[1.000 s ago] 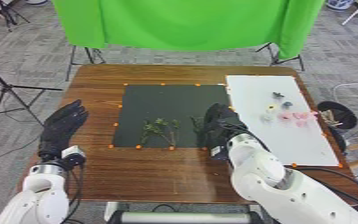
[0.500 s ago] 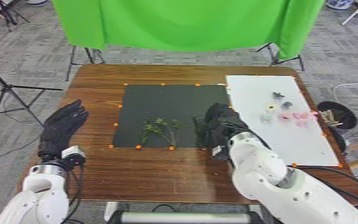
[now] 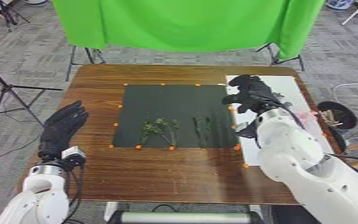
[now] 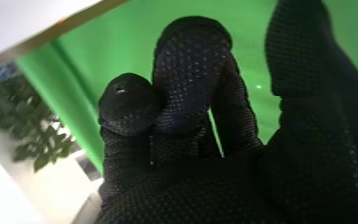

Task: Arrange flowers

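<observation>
The right hand (image 3: 255, 94), fingers relaxed and thumb apart, could be crushing the pink flowers (image 3: 310, 118) if descending carelessly.

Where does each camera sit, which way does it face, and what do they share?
Head view: on the head, facing forward and down at the table; both arms, left hand and right hand.
Right wrist view: on the right wrist, looking along that hand towards the green cloth.
Shared: right hand, green cloth.
</observation>
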